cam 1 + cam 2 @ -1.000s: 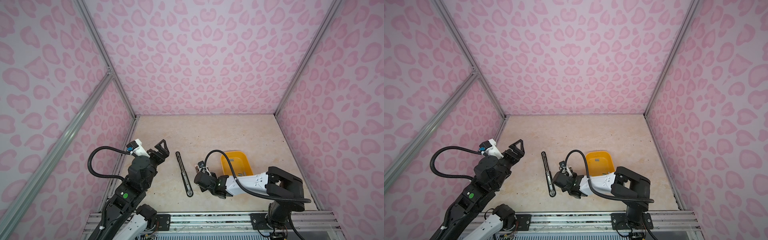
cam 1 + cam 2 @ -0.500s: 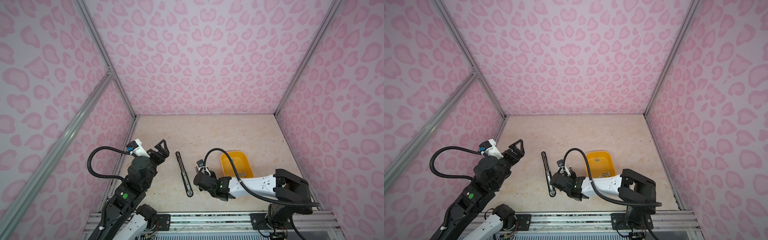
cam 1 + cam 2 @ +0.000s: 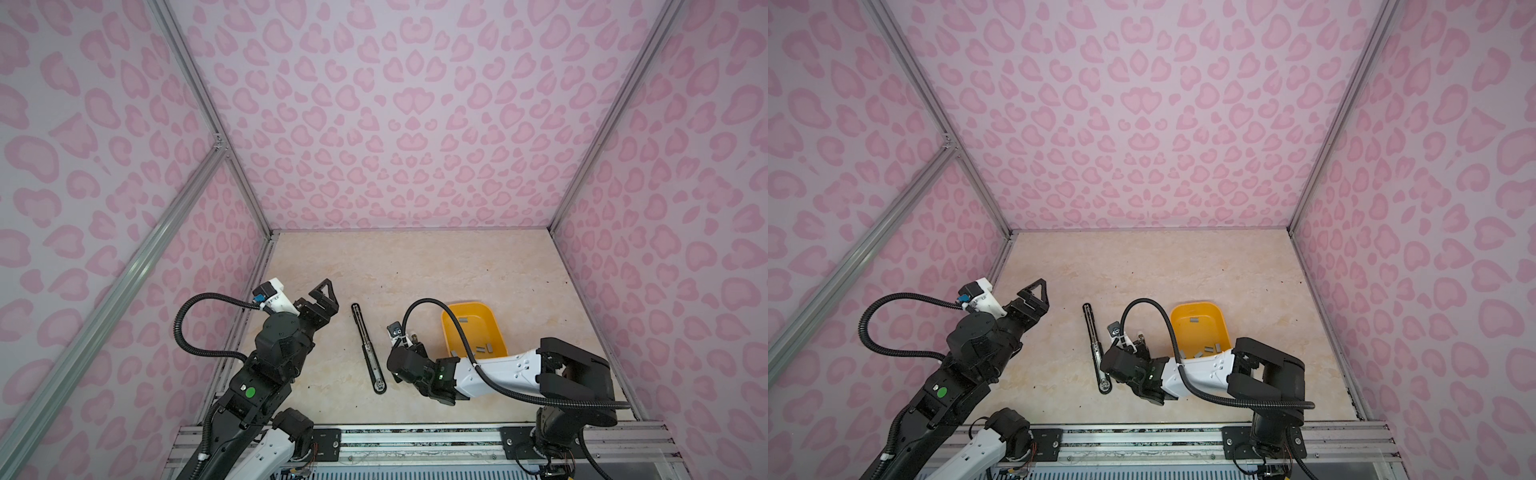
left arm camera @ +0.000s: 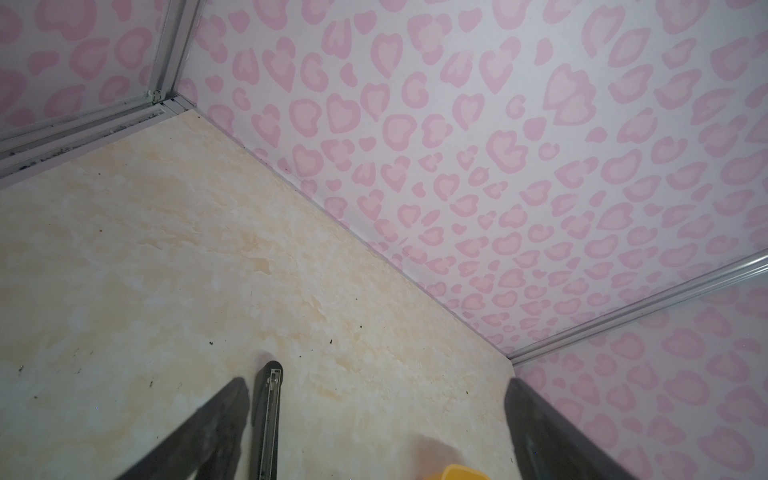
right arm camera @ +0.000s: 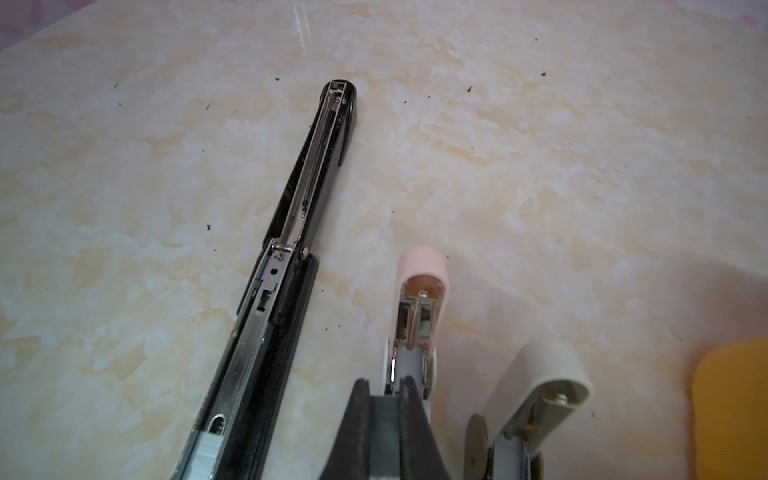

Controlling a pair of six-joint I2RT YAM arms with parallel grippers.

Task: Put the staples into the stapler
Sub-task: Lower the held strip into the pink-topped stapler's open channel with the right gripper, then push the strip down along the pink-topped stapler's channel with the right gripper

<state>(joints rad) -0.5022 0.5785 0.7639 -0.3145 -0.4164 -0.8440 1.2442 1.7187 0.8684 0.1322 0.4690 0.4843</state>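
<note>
Over the last second the right hand (image 5: 384,388) rose a little and moved slightly left, and its elbow swung out and back. The left hand (image 4: 376,386) and every item on the counter kept their places. The right hand was nearly closed on a flat grey piece, judged to be a strip of staples (image 5: 384,419), and held it over the open channel of the pink stapler (image 5: 422,286). This indicated that transport was complete and that seating was the step in hand; nothing was loaded there yet. The left hand hovered wide open and empty near the left edge. The loose staples (image 3: 463,320) lay in the yellow tray (image 3: 469,305) toward the right near corner. The black stapler (image 3: 368,349), opened flat, lay left of the right hand and already carried a loaded strip (image 5: 205,453). A beige stapler (image 5: 540,386) lay between the pink stapler and the tray. In both top views the right hand hid the pink and beige staplers. The right wrist view cut off the near ends of all three staplers, so contact between the strip of staples and the channel could not be determined. The forearm covered the near part of the tray, leaving the staple count uncertain.
</note>
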